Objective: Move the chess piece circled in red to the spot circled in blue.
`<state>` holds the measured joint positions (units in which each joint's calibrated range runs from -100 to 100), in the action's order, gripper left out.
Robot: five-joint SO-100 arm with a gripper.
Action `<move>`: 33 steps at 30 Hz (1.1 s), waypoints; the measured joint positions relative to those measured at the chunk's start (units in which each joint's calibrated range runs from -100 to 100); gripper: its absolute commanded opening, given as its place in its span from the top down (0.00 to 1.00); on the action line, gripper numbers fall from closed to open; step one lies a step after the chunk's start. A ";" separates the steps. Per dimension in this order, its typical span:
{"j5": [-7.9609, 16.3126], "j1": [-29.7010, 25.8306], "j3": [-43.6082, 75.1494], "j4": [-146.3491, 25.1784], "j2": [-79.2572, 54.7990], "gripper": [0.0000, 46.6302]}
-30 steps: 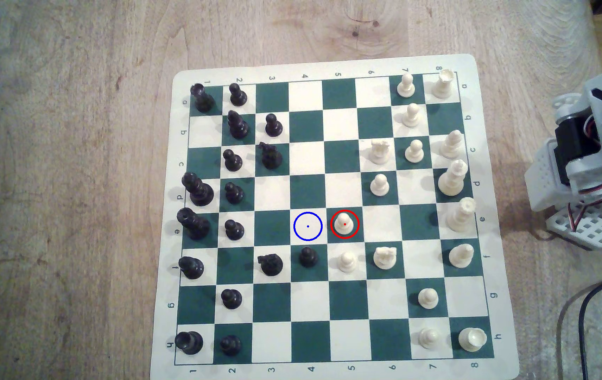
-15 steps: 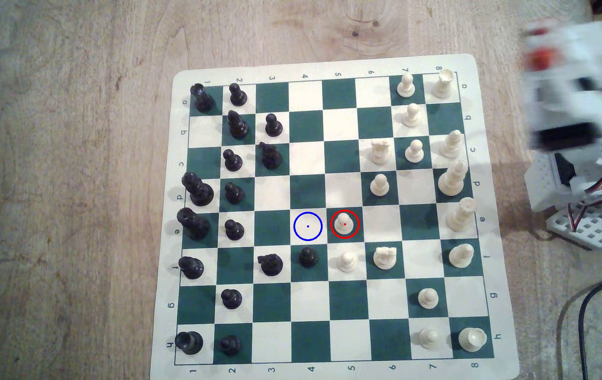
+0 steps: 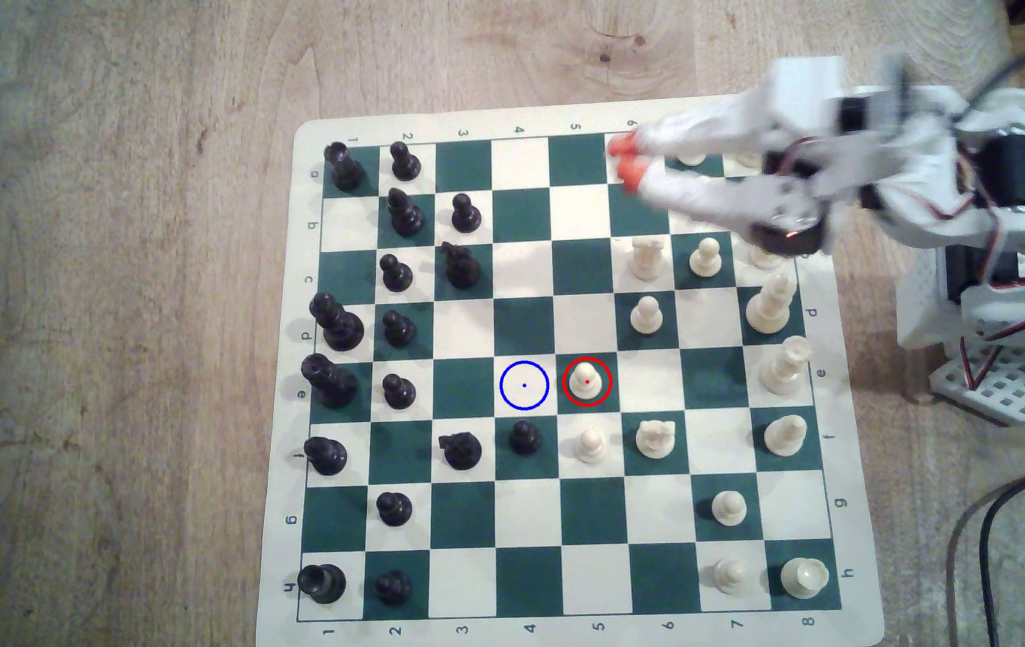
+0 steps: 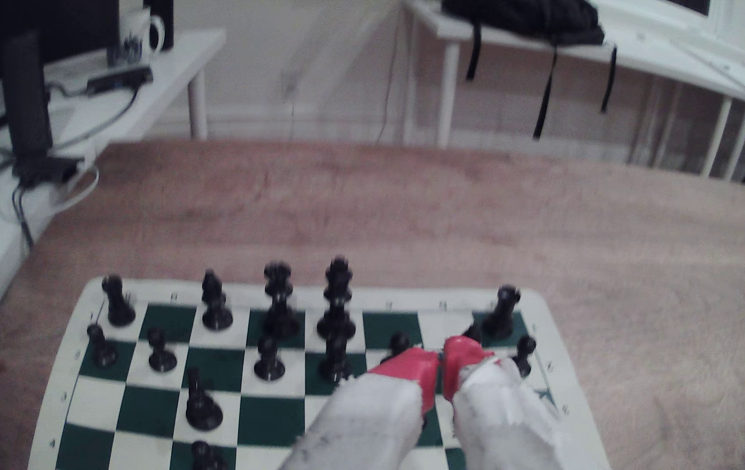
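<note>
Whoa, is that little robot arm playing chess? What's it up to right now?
Sort of. A small white robot arm reaches over a corner of the chessboard from the exterior view's right. Its gripper, with orange-red tips nearly together, holds nothing. It is meant to move the cream pawn ringed in red onto the blue-circled square right beside it, on the exterior view's left. The pawn stands untouched on its green square, well away from the gripper, so the move is not yet done.

Pawn (image 3: 586, 381) just right of spot (image 3: 524, 386)
</note>
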<state>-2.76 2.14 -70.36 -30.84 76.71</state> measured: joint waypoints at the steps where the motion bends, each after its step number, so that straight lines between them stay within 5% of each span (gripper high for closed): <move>1: 0.00 -0.15 1.27 -2.23 -1.42 0.89; 6: 2.00 -0.22 8.50 -11.00 -8.55 0.91; 22: 10.99 -7.30 26.66 -32.59 -31.42 0.65; 33: 14.26 -10.10 36.06 -32.35 -47.59 0.64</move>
<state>11.50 -7.96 -34.30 -63.19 29.12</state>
